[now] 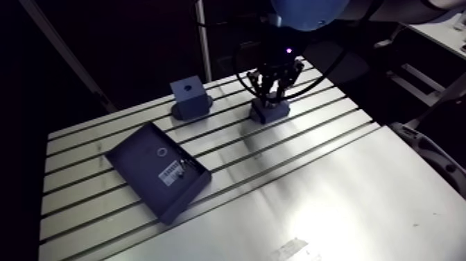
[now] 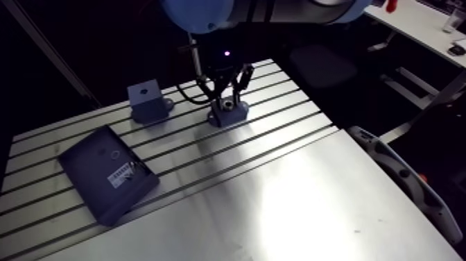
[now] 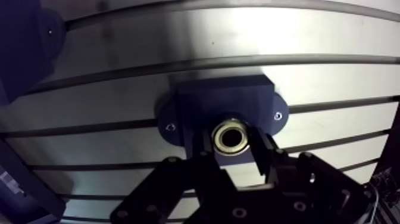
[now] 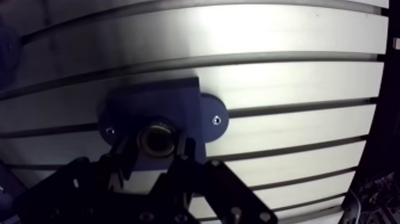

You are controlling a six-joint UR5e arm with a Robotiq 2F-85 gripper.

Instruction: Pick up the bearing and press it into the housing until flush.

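The fingers (image 3: 262, 156) seem to pinch the bearing (image 3: 233, 136) from both sides, its axis upright, centred in the housing (image 3: 220, 98) bore, so the press should run straight down.

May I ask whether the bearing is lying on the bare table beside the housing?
No, the bearing sits at the bore of the blue housing, off the slotted table.
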